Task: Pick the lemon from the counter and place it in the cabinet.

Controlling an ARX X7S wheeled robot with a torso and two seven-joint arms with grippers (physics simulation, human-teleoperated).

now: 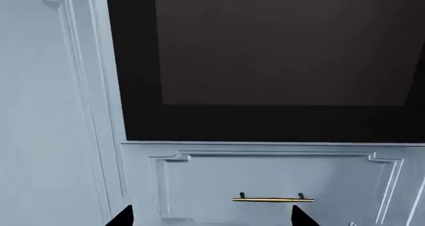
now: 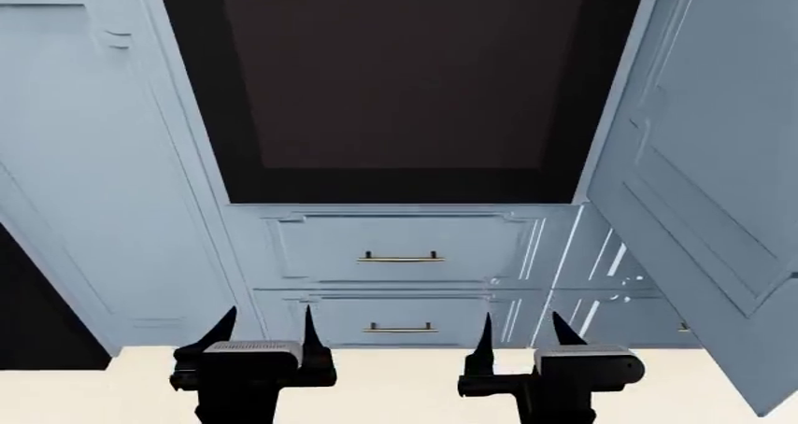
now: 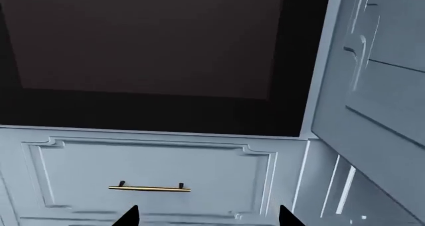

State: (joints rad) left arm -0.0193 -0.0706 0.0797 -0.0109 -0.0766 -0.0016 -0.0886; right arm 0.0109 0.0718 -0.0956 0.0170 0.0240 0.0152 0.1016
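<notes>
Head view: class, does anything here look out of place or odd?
One thing: a cabinet door at the right hangs swung open while the drawer fronts are shut. Both hands, left hand and right hand, are open and empty. No lemon shows on the counter.

The cabinet (image 2: 112,190) is pale blue-grey with panelled fronts. Two drawer fronts sit one above the other at its middle, each with a slim brass bar handle, the upper handle (image 2: 401,257) lying level and the lower handle (image 2: 401,329) just above the far edge of the floor (image 2: 399,387). One cabinet door (image 2: 717,190) at the right stands swung open. The floor is a plain cream-white surface, seen only as a strip along its far edge. The lemon appears in none of the three views
</notes>
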